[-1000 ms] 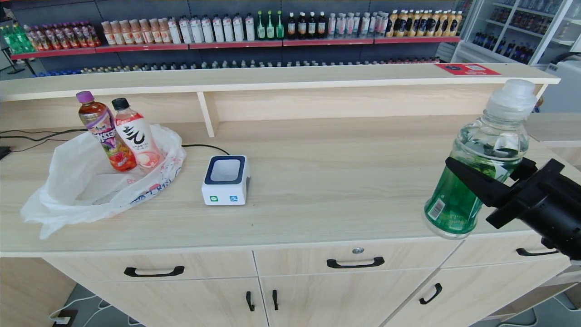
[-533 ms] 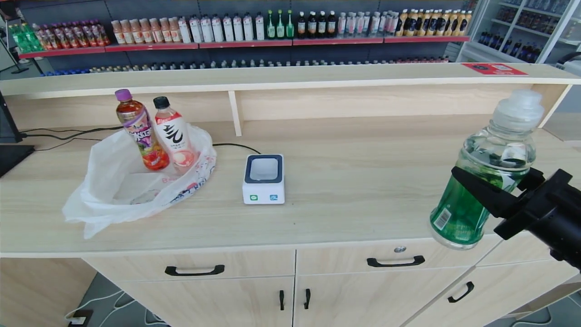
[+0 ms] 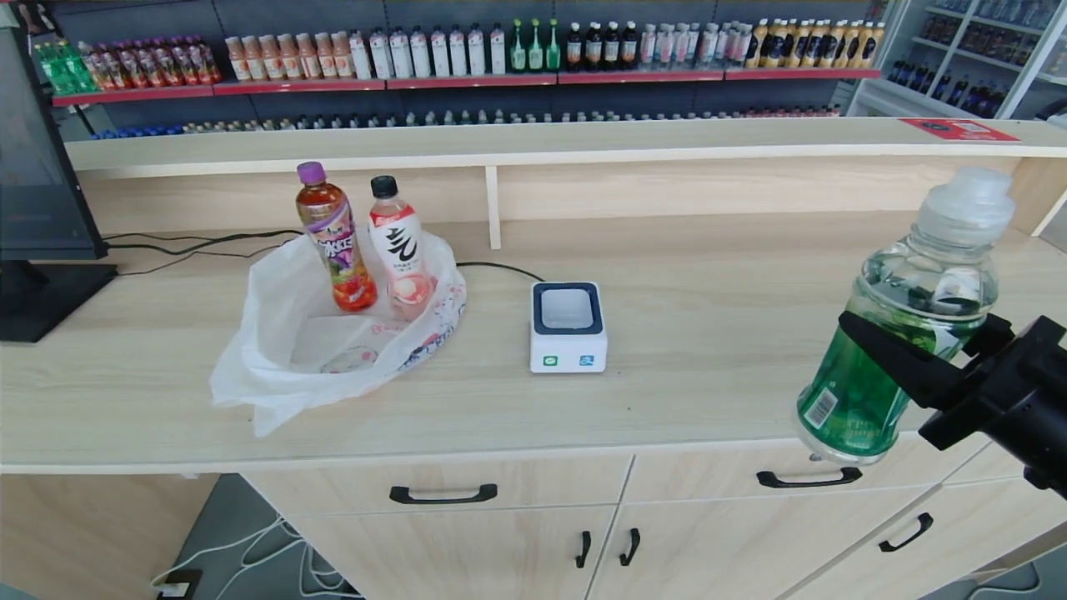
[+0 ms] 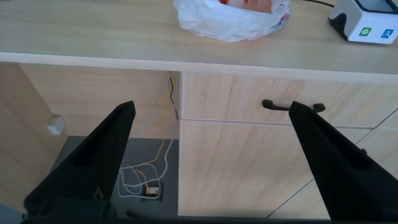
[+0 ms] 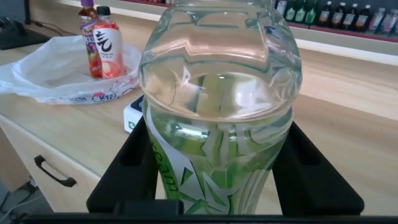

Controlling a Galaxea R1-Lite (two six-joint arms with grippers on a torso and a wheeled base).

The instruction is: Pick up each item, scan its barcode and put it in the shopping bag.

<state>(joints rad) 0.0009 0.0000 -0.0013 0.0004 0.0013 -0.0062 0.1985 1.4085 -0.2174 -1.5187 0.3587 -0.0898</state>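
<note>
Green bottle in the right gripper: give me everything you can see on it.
The green bottle looks like clear plastic, with a whitish translucent cap, a see-through shoulder and a green-and-white label around its lower body. A barcode sits near the base. It tilts, cap toward the robot's right. The right gripper clamps its middle from both sides, holding it over the counter's front edge, right of the scanner.

a clear bottle with a green label (image 3: 917, 292) and a frosted cap hangs tilted, clamped in the right gripper (image 5: 217, 180) over the counter's (image 3: 708, 392) near edge. the white scanner (image 3: 568, 327) sits mid-counter. near it, the open white shopping bag (image 3: 275, 367) holds two standing bottles, the purple-capped bottle (image 3: 336, 242) and the black-capped bottle (image 3: 400, 250).
</note>
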